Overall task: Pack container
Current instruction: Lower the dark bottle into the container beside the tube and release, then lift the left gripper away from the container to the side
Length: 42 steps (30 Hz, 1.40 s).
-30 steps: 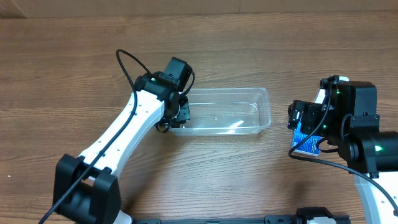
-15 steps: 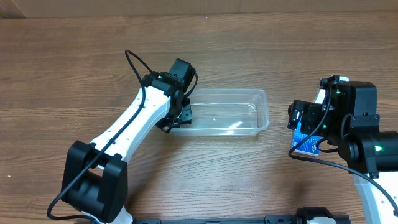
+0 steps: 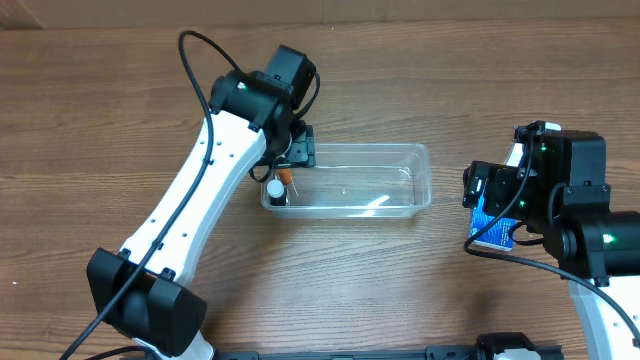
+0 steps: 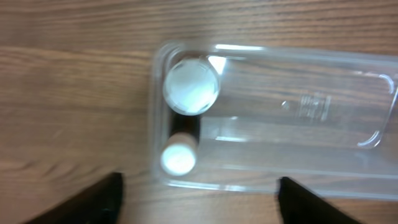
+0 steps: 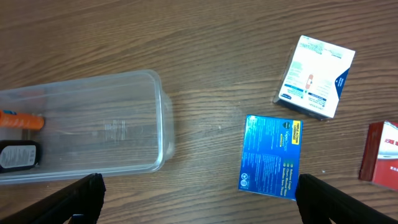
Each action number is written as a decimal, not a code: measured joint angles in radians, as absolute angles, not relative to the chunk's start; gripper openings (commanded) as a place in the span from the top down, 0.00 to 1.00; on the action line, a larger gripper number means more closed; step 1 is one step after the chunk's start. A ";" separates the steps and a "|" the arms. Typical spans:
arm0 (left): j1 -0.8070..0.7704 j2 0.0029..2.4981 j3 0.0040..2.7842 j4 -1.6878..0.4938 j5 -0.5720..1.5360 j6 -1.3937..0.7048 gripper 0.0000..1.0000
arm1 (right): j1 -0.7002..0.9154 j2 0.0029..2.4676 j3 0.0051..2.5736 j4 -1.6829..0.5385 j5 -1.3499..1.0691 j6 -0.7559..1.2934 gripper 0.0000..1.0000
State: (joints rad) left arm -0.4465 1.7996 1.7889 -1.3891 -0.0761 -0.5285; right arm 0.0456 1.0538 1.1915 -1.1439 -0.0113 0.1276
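Observation:
The clear container (image 3: 424, 186) lies mid-table. At its left end stand a dark bottle with a white cap (image 3: 275, 188) and an orange bottle (image 3: 287, 176). My left gripper (image 3: 297, 153) hovers above that end, open and holding nothing. The left wrist view looks straight down on the container (image 4: 311, 106), a large white cap (image 4: 191, 86) and a smaller cap (image 4: 178, 159), with my left gripper (image 4: 199, 208) spread wide. My right gripper (image 3: 490, 198) hangs open to the right of the container, over a blue box (image 5: 270, 157). From the right wrist the container (image 5: 158, 127) shows at the left.
Right of the container lie a white box (image 5: 316, 76) and a red box (image 5: 382, 152), beside the blue box (image 3: 492, 234). The table is brown wood. The left arm's black cable loops above its wrist.
My left gripper has opened and lifted away from the container's left end, leaving the dark bottle and the orange bottle inside. The right arm has not moved.

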 measured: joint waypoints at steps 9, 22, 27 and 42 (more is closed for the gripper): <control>-0.176 1.545 1.841 -1.481 -0.127 -0.458 0.00 | 0.043 1.066 1.193 -1.149 -0.012 0.142 0.00; 0.049 1.379 1.806 -1.472 0.073 -0.145 0.00 | -0.117 1.538 1.196 -1.209 -0.011 0.217 0.00; 0.049 1.427 1.750 -1.448 0.082 -0.133 0.00 | -0.117 1.600 1.125 -1.117 -0.011 0.217 0.00; 0.049 1.455 1.726 -1.436 0.087 -0.130 0.00 | -0.222 1.606 0.965 -0.919 -0.019 0.148 0.00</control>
State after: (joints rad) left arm 0.0486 1.4551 1.7264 -1.4361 0.0872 -0.1295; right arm -0.2218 1.6058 0.9653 -0.9192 -0.0185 0.1482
